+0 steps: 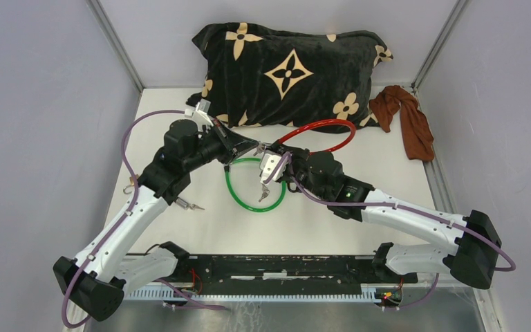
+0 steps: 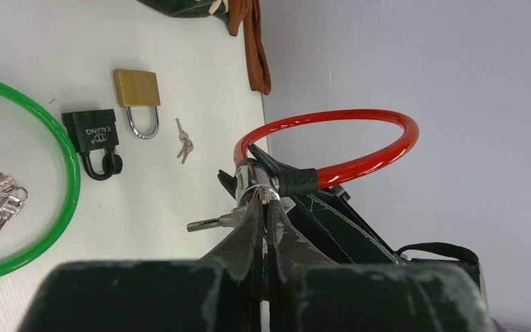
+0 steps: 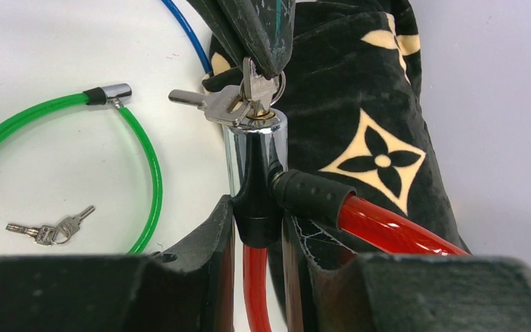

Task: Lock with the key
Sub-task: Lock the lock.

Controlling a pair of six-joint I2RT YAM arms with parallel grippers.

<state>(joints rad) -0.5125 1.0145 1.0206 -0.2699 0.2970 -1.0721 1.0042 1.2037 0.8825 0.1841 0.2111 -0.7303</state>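
Left gripper (image 2: 266, 202) was pinched fully closed on the key (image 3: 257, 93) seated in the chrome cylinder end of the red cable lock (image 3: 252, 153), with a spare key (image 3: 200, 104) on the same ring sticking out sideways. Right gripper (image 3: 257, 225) was partly closed, clamping the cylinder's black lower end from both sides, just in front of the black pillow (image 1: 287, 69). Green cable lock (image 1: 238, 187) lay further out in front of the pillow.

Mid-table, red cable lock (image 1: 321, 123) and green cable lock (image 1: 231, 188) are seen. Far pillow (image 1: 318, 48) is patterned blk w/ cream flowers; right cloth (image 1: 415, 128) is brown.
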